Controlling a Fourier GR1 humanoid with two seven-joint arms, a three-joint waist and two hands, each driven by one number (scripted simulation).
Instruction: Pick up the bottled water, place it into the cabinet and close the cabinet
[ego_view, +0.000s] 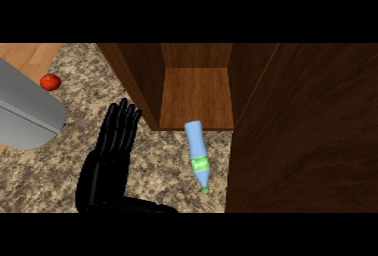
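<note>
A light blue water bottle (197, 152) with a green label and green cap lies on its side on the speckled counter (59, 170), its base just at the cabinet's front edge and its cap pointing toward me. The wooden cabinet (197, 95) stands open, showing a bare shelf inside. Its dark wooden door (303, 130) is swung out and fills the right of the view. My left hand (111, 150) is held open above the counter left of the bottle, fingers straight and pointing away, not touching it. My right hand does not show.
A grey metal object (26, 112) sits at the left edge. A small red apple-like fruit (50, 82) lies beside it near the back. A strip of light wood (29, 55) shows at the top left.
</note>
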